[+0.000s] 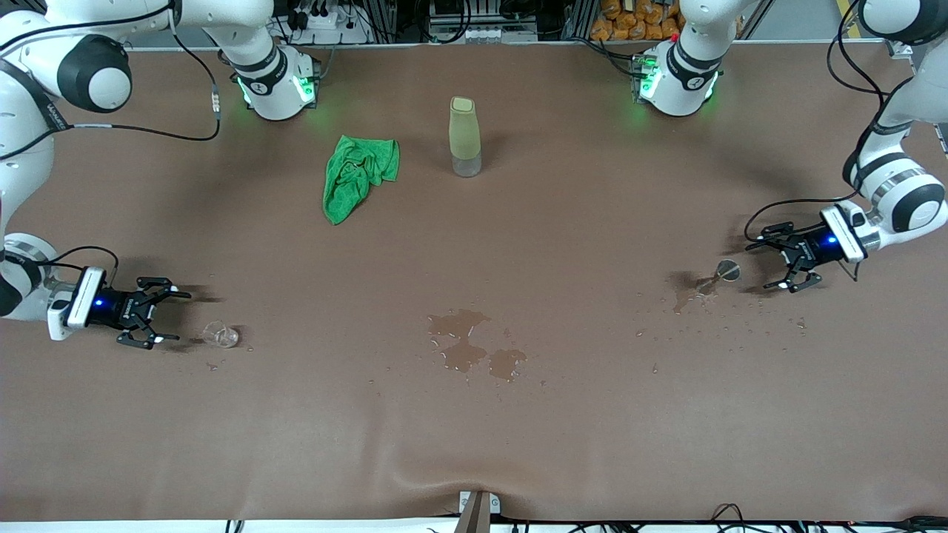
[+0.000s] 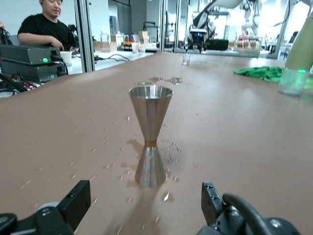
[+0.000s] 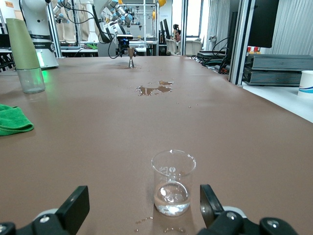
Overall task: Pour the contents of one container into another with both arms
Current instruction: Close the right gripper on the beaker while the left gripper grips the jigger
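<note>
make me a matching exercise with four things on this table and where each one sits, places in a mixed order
Things
1. glass cup
2. steel jigger
3. green cloth
4. olive-green bottle

Places
A. upright among splashes, just in front of the open left hand
B. crumpled, beside the bottle, toward the right arm's end of the table
C. just in front of the open right hand, at the right arm's end of the table
D. upright mid-table, farther from the front camera than the puddle

Pairs: 1-C, 2-A, 3-B, 4-D
</note>
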Robot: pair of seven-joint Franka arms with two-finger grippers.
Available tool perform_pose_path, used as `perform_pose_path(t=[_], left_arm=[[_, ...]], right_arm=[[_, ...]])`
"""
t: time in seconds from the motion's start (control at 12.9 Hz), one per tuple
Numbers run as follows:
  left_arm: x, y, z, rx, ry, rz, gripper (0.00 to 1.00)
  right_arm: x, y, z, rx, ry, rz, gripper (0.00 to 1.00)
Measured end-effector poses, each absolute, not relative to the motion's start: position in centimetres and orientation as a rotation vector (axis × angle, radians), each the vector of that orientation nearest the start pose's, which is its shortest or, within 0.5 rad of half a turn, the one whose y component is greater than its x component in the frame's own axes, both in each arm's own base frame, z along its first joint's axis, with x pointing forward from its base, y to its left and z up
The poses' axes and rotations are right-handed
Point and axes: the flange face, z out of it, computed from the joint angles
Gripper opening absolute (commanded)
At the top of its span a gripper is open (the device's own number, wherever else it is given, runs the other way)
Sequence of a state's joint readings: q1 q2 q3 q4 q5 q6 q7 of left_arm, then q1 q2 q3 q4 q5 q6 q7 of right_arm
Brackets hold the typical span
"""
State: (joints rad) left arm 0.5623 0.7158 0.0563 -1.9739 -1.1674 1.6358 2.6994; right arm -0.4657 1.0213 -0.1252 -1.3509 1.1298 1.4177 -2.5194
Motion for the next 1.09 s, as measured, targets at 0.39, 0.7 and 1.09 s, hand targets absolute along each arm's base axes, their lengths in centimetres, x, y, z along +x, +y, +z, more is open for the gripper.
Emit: perform_pose_path(t=[0.39,0.7,1.09], left_arm=[[46.9,19.6,9.4,1.563,-1.153,1.236,1.00],[46.9,18.3,8.3,1.535,-1.096,1.277,1.00],[47.9,15.4,7.5,1.512,-1.071,1.281,1.00]], right_arm=[[60.7,-25.8,8.4,-1.531,-1.280,-1.244,1.00],[61.1,-25.8,7.9,-1.558,-1.254,-1.281,1.00],[61.3,-24.5,6.9,-1.532,-1.259,-1.284,1.00]])
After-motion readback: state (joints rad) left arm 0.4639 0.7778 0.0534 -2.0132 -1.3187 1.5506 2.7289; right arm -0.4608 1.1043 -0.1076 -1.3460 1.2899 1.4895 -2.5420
